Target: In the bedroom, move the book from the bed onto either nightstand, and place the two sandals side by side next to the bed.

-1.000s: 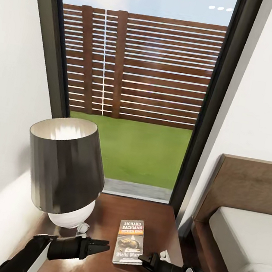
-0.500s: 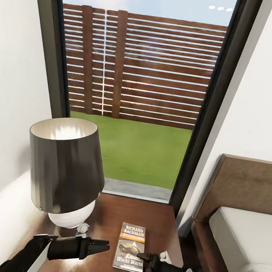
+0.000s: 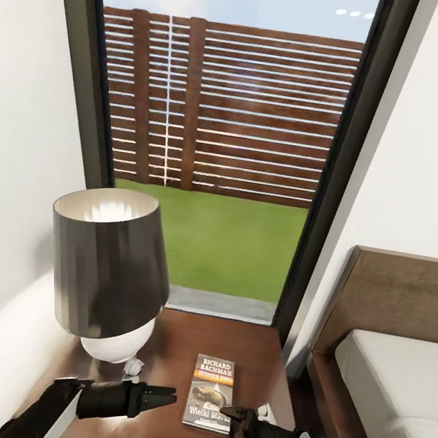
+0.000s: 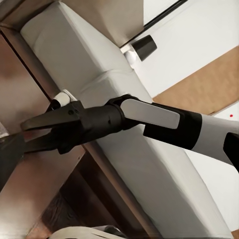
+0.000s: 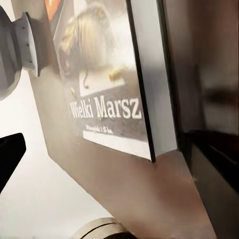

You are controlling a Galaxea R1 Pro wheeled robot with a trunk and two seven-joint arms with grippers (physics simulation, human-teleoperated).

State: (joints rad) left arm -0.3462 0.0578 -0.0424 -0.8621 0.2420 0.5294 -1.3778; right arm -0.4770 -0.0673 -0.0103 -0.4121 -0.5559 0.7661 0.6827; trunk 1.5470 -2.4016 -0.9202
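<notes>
Thin, light, stiff book (image 3: 211, 393) flat on nightstand (image 3: 255, 351); best pinched at an edge. Right hand (image 3: 227, 412) spread beside it; left hand (image 3: 168, 394) open too.

book (image 3: 211, 393) is lying flat, cover up, on the nightstand (image 3: 180, 339), right off the right gripper (image 3: 231, 412) tips; bed (image 3: 389, 392) sits off to its right.

The thin dark-covered paperback book (image 3: 211, 393) lying flat on the glossy dark-brown wooden nightstand (image 3: 243, 342) carries white lettering: "RICHARD BACHMAN" across the top of its cover in the head view, and "Wielki Marsz" lower down (image 5: 104, 107) in the right wrist view. Smaller print beneath that title is too blurred to read.
</notes>
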